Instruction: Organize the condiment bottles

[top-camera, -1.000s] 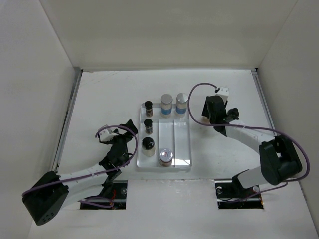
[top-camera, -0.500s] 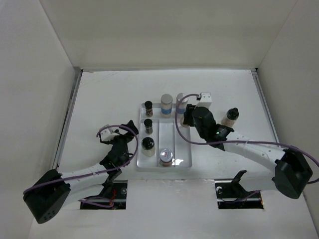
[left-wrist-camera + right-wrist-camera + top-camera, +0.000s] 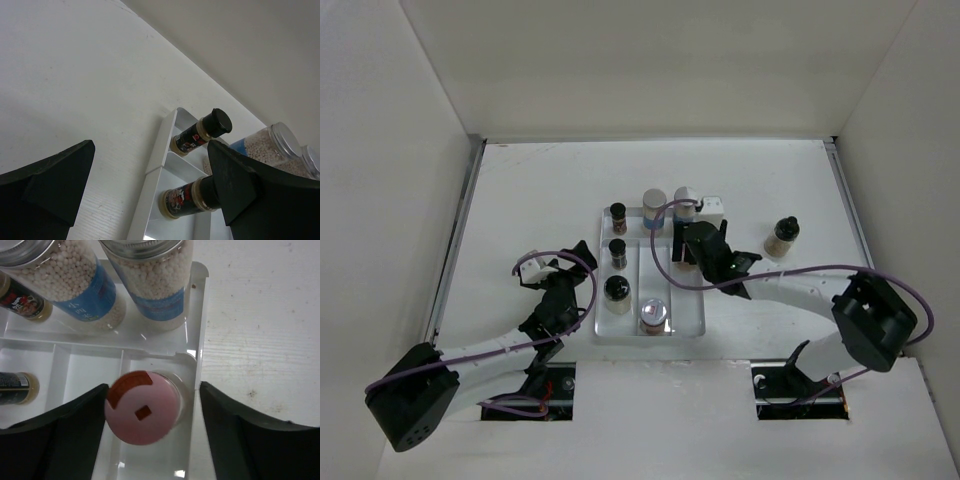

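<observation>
Right pincer (image 3: 152, 400) is spread open around the pink-capped jar (image 3: 143, 413), with a clear gap on one side, so it isn't gripping. That jar stands at the far end of the tray (image 3: 202, 305), just in front of two silver-capped jars (image 3: 80, 285) along the tray's far edge. Left pincer (image 3: 150, 150) is wide open and holding nothing, off the tray's left edge. One black-capped bottle (image 3: 782, 237) stands on the table beyond the tray's right edge.
</observation>
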You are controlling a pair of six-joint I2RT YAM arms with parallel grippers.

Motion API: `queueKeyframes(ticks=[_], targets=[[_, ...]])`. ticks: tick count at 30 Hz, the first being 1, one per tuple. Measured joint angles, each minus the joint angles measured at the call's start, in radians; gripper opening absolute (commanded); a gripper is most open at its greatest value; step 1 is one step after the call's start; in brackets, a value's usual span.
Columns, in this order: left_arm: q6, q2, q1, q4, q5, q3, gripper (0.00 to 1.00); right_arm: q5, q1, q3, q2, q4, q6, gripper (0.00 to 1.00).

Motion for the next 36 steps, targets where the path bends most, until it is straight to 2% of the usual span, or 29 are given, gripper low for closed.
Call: queueKeyframes(ticks=[2, 5, 9, 13, 17, 23, 29, 34, 36], targets=[[0.0, 0.0, 0.0, 0.0, 0.0, 0.0, 1.0, 0.01, 0.0, 0.0, -0.003, 0.004, 0.003, 0.91], [0.0, 0.0, 0.001, 0.0, 0.001, 0.0, 1.0, 0.01, 0.0, -0.001, -0.041, -0.001, 0.0, 0.96], [-0.003, 0.0, 0.0, 0.0, 0.005, 0.0, 1.0, 0.009, -0.053, -0.028, -0.214, -0.003, -0.013, 0.99], [-0.004, 0.001, 0.0, 0.0, 0.007, 0.0, 1.0, 0.072, -0.267, -0.046, -0.394, -0.023, -0.022, 1.0], [-0.007, 0.002, 0.0, 0.0, 0.008, 0.0, 1.0, 0.141, -0.464, -0.065, -0.464, -0.071, -0.029, 1.0], [-0.009, 0.006, -0.001, 0.001, 0.009, 0.0, 1.0, 0.134, -0.592, -0.102, -0.36, -0.101, -0.059, 1.0], [-0.011, 0.023, -0.003, 0.003, 0.018, 0.0, 1.0, 0.043, -0.625, -0.106, -0.195, -0.068, -0.077, 1.0], [-0.013, 0.022, -0.002, 0.006, 0.023, 0.0, 1.0, 0.016, -0.666, -0.093, -0.102, -0.026, -0.078, 0.86], [-0.014, 0.022, -0.002, 0.007, 0.023, 0.0, 1.0, 0.01, -0.676, -0.091, -0.08, -0.018, -0.075, 0.75]])
